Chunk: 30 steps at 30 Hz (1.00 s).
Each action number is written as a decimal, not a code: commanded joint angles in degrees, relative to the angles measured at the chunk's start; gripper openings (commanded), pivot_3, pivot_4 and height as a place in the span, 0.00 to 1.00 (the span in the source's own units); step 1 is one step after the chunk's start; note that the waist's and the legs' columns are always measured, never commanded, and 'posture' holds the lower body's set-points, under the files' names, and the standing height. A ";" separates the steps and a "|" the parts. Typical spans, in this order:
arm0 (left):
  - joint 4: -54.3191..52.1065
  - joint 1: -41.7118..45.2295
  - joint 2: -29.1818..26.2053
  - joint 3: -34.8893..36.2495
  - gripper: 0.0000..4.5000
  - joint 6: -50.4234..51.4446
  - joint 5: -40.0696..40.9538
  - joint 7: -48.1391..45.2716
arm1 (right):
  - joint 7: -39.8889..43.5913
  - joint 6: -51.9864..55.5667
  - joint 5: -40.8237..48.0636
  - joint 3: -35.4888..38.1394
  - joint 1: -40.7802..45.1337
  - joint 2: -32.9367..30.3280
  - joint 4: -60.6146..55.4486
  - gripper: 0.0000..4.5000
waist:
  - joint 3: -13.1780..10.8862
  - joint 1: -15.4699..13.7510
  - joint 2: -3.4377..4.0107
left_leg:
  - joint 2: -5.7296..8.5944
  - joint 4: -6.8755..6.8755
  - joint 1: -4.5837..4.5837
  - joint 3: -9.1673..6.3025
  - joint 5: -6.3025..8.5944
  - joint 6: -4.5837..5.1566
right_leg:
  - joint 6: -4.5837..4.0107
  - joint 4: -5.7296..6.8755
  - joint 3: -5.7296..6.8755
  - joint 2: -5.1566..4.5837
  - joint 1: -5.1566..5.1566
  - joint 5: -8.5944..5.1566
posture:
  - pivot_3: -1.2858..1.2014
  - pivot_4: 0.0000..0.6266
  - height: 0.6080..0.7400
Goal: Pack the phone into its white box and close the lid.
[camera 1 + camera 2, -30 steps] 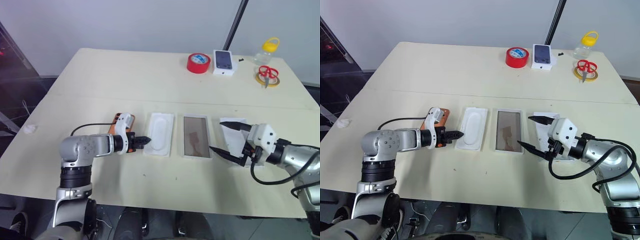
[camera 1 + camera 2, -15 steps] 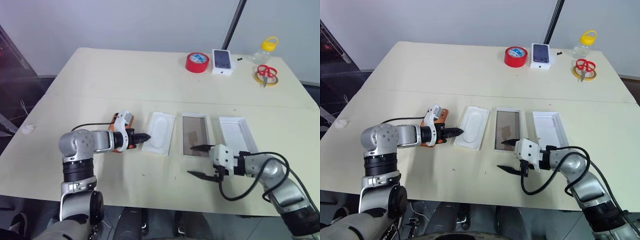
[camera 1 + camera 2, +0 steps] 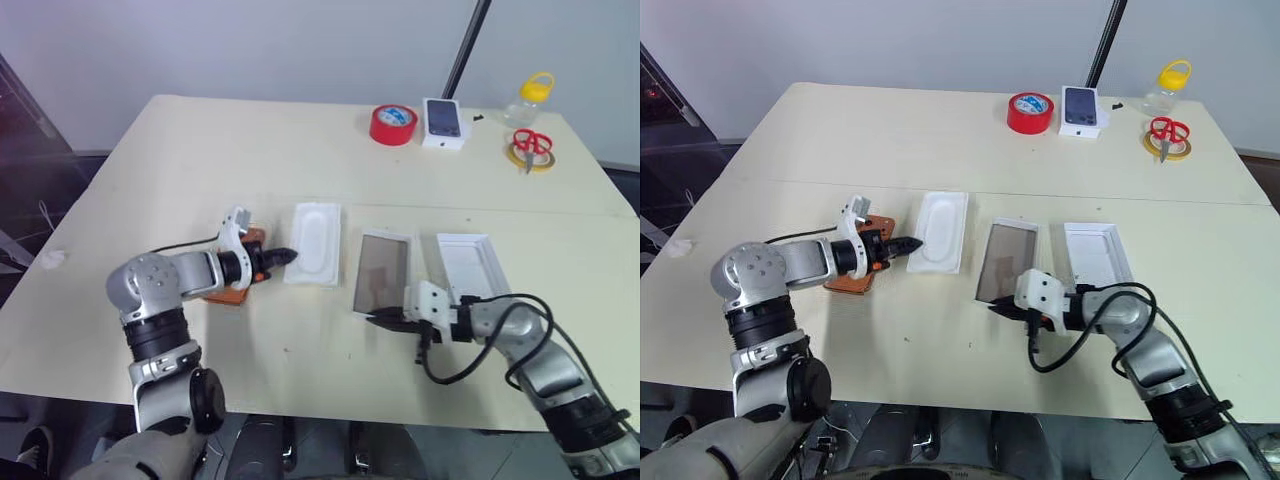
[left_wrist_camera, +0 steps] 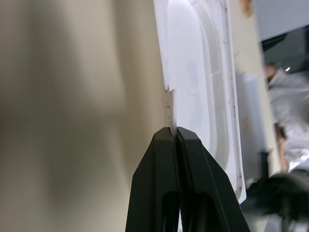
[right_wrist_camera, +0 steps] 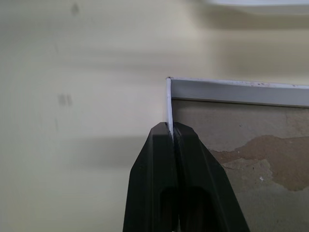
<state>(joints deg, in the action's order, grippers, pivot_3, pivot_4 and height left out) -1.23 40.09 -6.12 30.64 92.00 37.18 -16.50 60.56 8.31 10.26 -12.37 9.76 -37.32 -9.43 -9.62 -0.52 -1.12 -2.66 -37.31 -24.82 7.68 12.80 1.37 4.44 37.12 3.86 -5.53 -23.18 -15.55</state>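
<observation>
Nearest us, our right gripper (image 3: 372,319) has its jaws pinched on the near wall of the white box (image 3: 382,285), likely to drag it into place. The lid (image 3: 472,267) lies just beside it on the counter (image 3: 300,350). Further off, our left gripper (image 3: 288,255) clamps a tab of the white insert (image 3: 314,243), beside the phone (image 3: 853,279).

No legible text or labels.
</observation>
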 commanded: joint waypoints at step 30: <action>-9.77 -8.44 7.18 -13.70 0.00 -3.42 2.04 1.50 | -1.45 0.59 7.63 17.74 -5.46 -7.39 -4.76 0.88 | -0.04 -0.07 -0.07 | -0.04 0.06 -0.06 0.00 0.01 0.03 | -0.14 -0.06 -0.01 0.10 -0.09 -0.06 | 0.52 0.24 0.95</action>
<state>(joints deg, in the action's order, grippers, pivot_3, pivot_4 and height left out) -9.17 31.55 0.78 17.85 89.68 38.98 -14.92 59.44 10.13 18.15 5.23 3.72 -44.97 -14.11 -9.66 -0.59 -1.18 -2.70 -37.26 -24.89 7.67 12.81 1.40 4.30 37.05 3.86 -5.43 -23.26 -15.62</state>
